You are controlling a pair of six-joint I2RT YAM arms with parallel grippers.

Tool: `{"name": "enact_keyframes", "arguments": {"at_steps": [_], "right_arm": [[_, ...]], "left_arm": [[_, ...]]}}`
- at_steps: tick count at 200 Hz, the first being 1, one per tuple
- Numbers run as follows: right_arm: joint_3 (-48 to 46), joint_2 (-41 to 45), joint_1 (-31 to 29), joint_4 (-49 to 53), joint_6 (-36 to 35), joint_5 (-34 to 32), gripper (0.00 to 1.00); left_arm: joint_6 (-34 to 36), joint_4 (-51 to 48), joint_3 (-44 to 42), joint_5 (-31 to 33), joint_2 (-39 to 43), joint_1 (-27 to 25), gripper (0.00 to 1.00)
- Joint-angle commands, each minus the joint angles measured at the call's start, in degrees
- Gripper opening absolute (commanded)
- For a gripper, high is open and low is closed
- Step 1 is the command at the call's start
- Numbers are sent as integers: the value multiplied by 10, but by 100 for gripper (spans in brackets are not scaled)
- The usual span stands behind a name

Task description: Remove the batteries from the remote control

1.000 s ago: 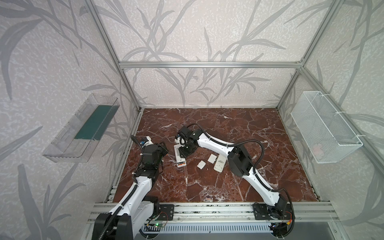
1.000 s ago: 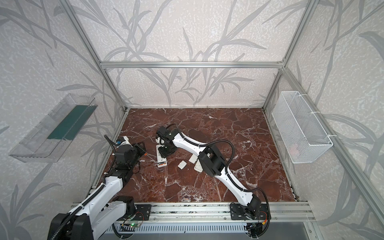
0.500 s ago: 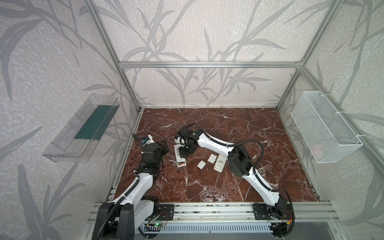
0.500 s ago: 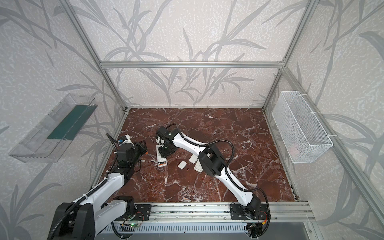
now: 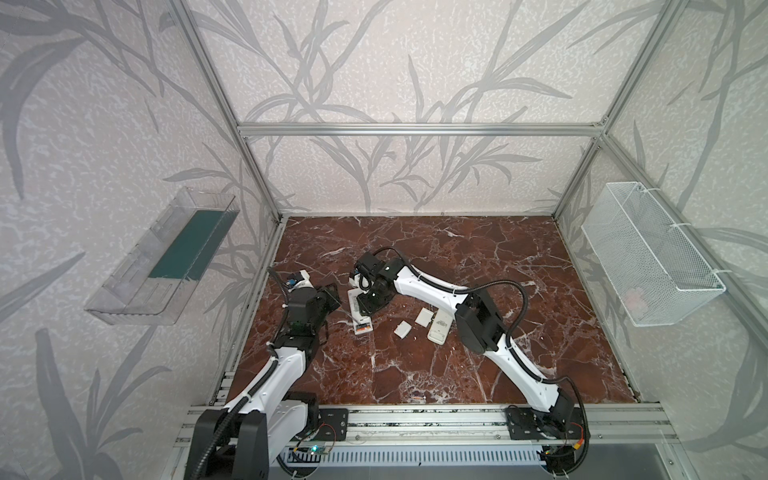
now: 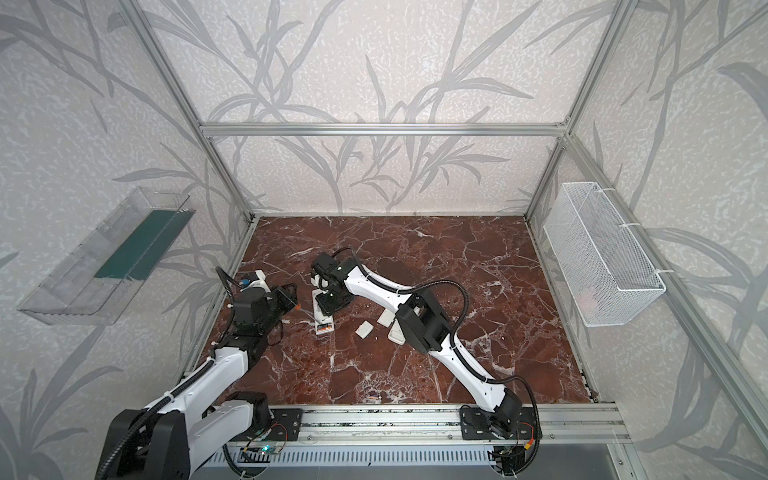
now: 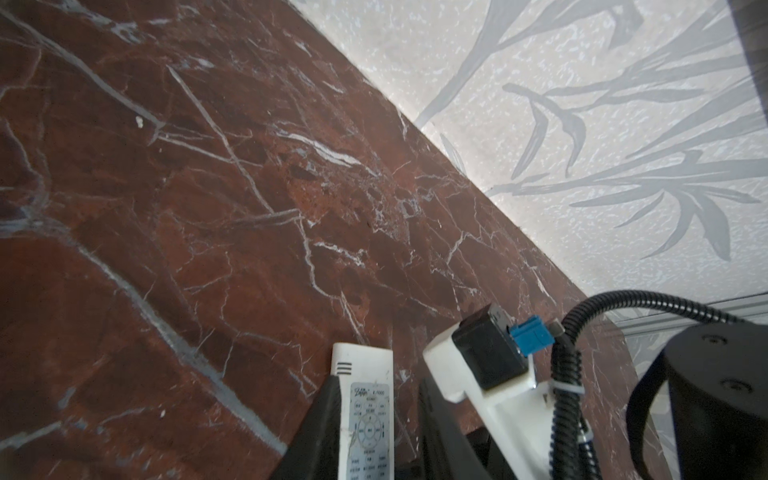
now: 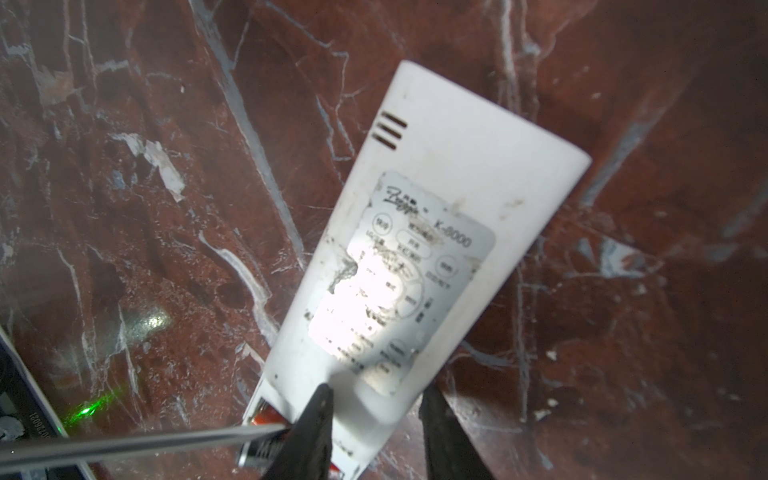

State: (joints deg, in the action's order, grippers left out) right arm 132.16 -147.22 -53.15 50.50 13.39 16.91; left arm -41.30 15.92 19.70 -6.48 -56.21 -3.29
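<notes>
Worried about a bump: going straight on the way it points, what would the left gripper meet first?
Probably the right gripper, seen beside its fingers in the left wrist view; depth is unclear.

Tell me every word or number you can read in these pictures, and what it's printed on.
"K-8000": grey label on the remote control.
Script brand name beside it: too blurred to read.
Button captions below: too small and glare-washed.
Digits on a dark strip in the right wrist view: not legible.
</notes>
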Motion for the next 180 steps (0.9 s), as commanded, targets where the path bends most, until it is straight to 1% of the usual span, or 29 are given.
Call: {"name": "enact_keyframes", "arguments": {"at_steps": [1, 18, 30, 50, 64, 83, 106, 134, 180], "right_arm": [[-31, -76, -36, 66, -21, -6, 36], [-30, -76, -36, 66, -22, -7, 36], [-30, -75, -36, 65, -22, -7, 35], [-30, -74, -36, 65, -23, -8, 35], [-31, -73, -36, 66, -22, -9, 36], [-34, -70, -36, 65, -23, -10, 35], [-37, -69, -36, 66, -22, -13, 35], [-36, -70, -36, 64, -21, -12, 35], [-37, -69, -35, 65, -22, -12, 36]], "left_arm": [[3, -57, 13, -25, 36, -1, 0], [-11, -67, 9, -38, 61, -3, 0], [-17, -70, 6, -31, 81, -4, 0], [-14, -46, -4, -22, 98, -4, 0], [9, -61, 2, -3, 104, -4, 0], [38, -47, -3, 33, 107, -4, 0], [55, -37, 12, 40, 73, -2, 0], [38, 13, 11, 19, 17, -1, 0], [28, 75, 0, 28, -24, -1, 0]]}}
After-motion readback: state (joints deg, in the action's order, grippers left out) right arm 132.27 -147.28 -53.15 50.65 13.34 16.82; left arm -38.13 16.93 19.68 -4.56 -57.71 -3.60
